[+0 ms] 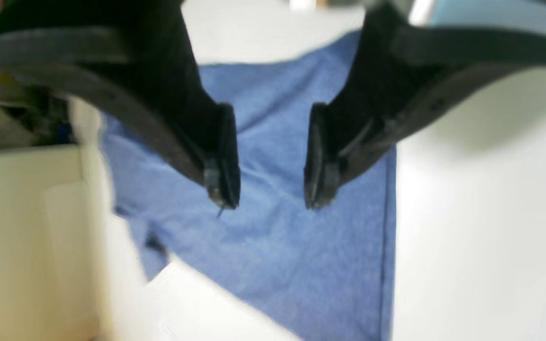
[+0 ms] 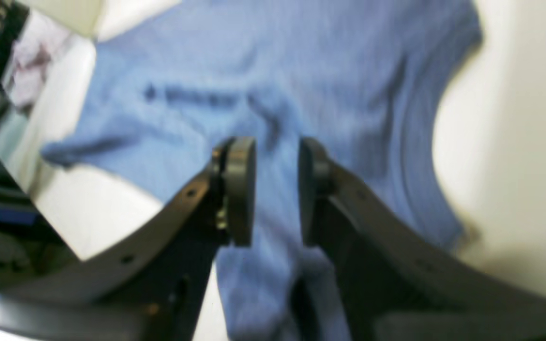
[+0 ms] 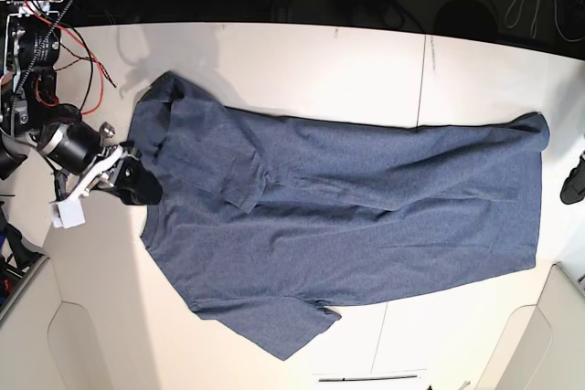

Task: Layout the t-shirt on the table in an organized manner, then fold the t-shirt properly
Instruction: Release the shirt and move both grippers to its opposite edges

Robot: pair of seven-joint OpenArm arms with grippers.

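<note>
- T-shirt (image 1: 273, 265) fills the middle of the left wrist view as a soft, heathered blue cloth with shallow wrinkles and one straight stitched edge on its right side. It lies on the smooth off-white table (image 1: 481, 237).
- Left gripper (image 1: 270, 189) hangs above the cloth in this view. Its two dark fingers (image 1: 223, 161) are spread apart with blue cloth visible in the gap, and they hold nothing. The picture is blurred.
- In the right wrist view the t-shirt (image 2: 301, 61) appears paler and more folded, with a curved hem toward the right and a dark crease across it. The table (image 2: 514, 118) is bare beside it.
- Right gripper (image 2: 277, 189) has rounded matte black pads (image 2: 240, 189) with a narrow gap between them. Cloth shows in this gap, but I cannot tell if the pads pinch it.
- Only the base view gives the whole shape: the t-shirt (image 3: 366, 216) is spread lengthwise across the table (image 3: 302, 61), collar end toward the view's left, one sleeve at the top left and one at the bottom.
- Right gripper (image 3: 139, 184) is at the collar edge there. The left gripper (image 3: 574, 180) is only a dark shape at the right border, just beside the hem.
</note>
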